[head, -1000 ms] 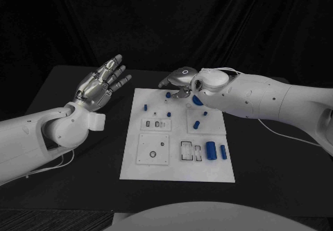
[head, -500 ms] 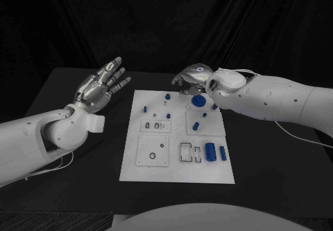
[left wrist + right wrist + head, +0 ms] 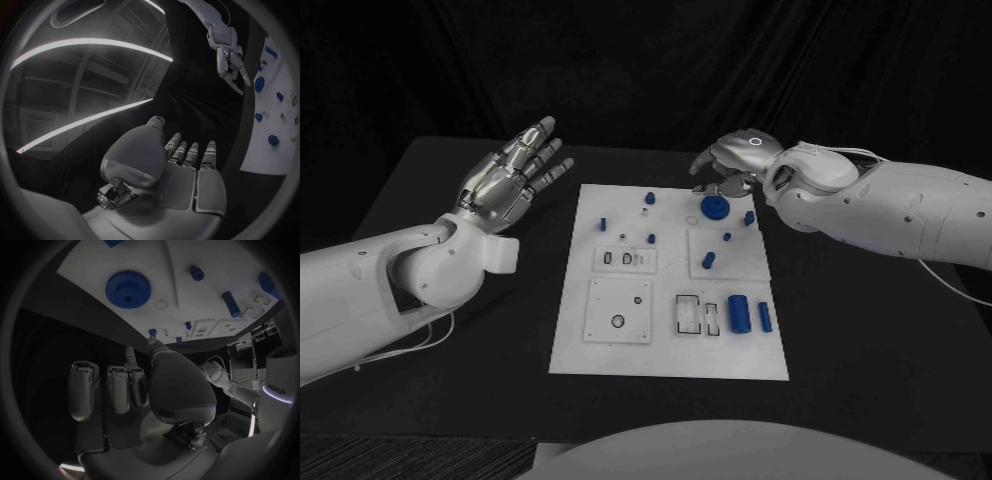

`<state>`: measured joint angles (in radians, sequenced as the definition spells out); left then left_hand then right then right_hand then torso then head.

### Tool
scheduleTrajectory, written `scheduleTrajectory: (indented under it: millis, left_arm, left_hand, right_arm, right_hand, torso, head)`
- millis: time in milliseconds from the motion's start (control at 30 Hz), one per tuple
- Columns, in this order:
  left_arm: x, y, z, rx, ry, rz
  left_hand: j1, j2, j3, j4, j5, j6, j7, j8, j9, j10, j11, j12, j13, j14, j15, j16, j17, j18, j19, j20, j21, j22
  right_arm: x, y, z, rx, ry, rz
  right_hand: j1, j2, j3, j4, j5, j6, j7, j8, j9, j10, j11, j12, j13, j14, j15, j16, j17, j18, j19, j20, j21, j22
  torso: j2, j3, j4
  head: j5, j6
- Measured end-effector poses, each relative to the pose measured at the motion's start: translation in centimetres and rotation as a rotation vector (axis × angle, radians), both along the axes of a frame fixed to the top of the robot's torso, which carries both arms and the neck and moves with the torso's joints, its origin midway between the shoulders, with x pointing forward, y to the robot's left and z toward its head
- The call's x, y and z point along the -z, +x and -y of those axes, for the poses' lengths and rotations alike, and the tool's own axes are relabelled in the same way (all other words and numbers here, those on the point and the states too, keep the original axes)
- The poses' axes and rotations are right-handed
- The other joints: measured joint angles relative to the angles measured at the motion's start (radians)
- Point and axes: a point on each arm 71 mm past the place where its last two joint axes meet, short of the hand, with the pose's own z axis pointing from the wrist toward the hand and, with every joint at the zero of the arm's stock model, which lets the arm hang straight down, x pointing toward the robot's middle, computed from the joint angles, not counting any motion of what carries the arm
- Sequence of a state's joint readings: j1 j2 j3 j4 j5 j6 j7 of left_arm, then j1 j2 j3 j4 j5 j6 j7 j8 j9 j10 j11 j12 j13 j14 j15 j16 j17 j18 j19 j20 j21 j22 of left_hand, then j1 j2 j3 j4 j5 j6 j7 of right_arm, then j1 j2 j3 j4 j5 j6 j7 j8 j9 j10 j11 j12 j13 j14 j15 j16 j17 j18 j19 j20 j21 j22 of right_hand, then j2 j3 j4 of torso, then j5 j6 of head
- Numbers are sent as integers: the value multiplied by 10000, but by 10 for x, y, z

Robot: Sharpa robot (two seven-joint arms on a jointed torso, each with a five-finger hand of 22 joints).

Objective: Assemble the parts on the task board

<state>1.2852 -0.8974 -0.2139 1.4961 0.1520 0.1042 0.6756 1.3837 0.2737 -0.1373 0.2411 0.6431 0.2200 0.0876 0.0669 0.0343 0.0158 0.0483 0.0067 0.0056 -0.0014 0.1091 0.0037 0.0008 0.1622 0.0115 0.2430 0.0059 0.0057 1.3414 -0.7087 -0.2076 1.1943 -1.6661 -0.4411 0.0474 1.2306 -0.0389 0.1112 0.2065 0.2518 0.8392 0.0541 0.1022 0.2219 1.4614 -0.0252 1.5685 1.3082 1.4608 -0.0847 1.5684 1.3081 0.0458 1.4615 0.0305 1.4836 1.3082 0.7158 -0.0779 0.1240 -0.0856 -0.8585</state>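
Note:
The white task board (image 3: 668,350) lies in the middle of the black table. A blue gear (image 3: 714,208) sits flat on its far right section, also in the right wrist view (image 3: 128,288). My right hand (image 3: 733,160) hovers just beyond the gear at the board's far edge, its fingers (image 3: 119,387) apart and holding nothing. Small blue pegs (image 3: 708,260) stand or lie around the board, and two blue cylinders (image 3: 737,312) lie near its right front. My left hand (image 3: 516,175) is raised to the left of the board, palm open, fingers spread and empty.
Recessed slots (image 3: 692,313) and a square plate with a ring (image 3: 619,310) occupy the board's near half. Black table surface surrounds the board on all sides. The left wrist view shows the right hand (image 3: 228,60) above the board's edge (image 3: 275,145).
My right hand has drawn away to the right, off the blue gear, which now lies uncovered on the board. The left hand has not moved.

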Motion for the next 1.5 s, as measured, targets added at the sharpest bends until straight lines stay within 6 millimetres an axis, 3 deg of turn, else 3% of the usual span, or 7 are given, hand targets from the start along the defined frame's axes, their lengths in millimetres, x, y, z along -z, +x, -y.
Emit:
scheduleTrajectory:
  millis: [67,133,300,567,1200,1400,1500]
  left_arm:
    - [0,0,0,10,-3,-6]
    - [0,0,1,27,-9,-12]
    - [1,0,3,88,-32,-17]
    - [1,0,3,120,-45,-26]
    - [2,0,2,142,-46,-52]
    - [3,1,3,151,-45,-61]
    - [3,1,3,160,-48,-68]
  left_hand:
    - [0,0,15,16,0,0,0,0,0,0,0,0,0,0,0,0,0,0,0,0,0,0]
    - [0,0,28,28,0,0,0,0,0,0,0,0,0,0,0,0,0,-1,0,0,0,0]
    - [0,0,28,28,-1,0,0,0,-1,0,0,0,0,0,0,0,1,0,0,0,0,0]
    - [0,0,27,29,-1,0,0,0,-2,0,0,0,-1,0,0,0,2,0,0,0,0,0]
    - [0,0,69,-13,47,0,0,-1,-4,0,0,0,-1,0,0,0,7,0,0,0,0,0]
    - [39,39,69,-13,47,-1,0,-1,-4,0,-1,0,-1,0,0,0,9,0,0,0,0,0]
    - [39,39,69,-13,47,-1,0,-1,-5,0,0,0,-1,0,0,0,8,-1,0,0,0,0]
  right_arm:
    - [1,-1,5,140,-6,-105]
    - [3,-2,8,273,-39,-241]
    - [11,-4,17,653,-211,-723]
    - [20,-6,24,1084,-462,-1260]
    - [26,-7,32,1461,-645,-1610]
    - [28,-7,34,1503,-650,-1647]
    - [30,-8,34,1510,-654,-1688]
  right_hand:
    - [-173,-20,-107,107,-5,-134,-29,-123,-36,0,0,0,0,0,0,0,0,0,0,0,105,0]
    - [-320,-42,-177,232,-95,-224,-25,-201,-93,0,0,0,0,0,0,0,0,-150,0,0,270,-1]
    - [-377,-99,-241,296,-96,-225,-14,-201,-147,-1,0,0,-1,0,0,0,0,-150,0,-1,496,-1]
    - [-374,-97,-241,296,-99,-31,35,-201,-147,-1,0,0,-2,0,0,0,-2,-148,-1,-1,498,-2]
    - [-374,-97,-271,266,-252,255,107,-111,-53,32,33,-1,-4,26,27,-1,-3,-146,-2,-1,498,-4]
    - [-262,-199,-267,180,-252,397,177,5,88,32,33,-1,-5,56,57,-1,-4,-146,33,34,498,-5]
    - [4,-186,-224,27,-12,397,178,55,231,67,69,-1,-5,61,62,-1,-4,-146,33,34,420,-6]
  torso:
    - [5,1,12]
    - [7,3,17]
    - [6,4,20]
    - [-6,-15,25]
    - [-19,-15,35]
    - [-21,-14,32]
    - [-21,-14,28]
  head:
    - [-20,1]
    - [-24,1]
    - [6,-34]
    - [38,-60]
    - [43,-106]
    - [37,-119]
    - [37,-119]
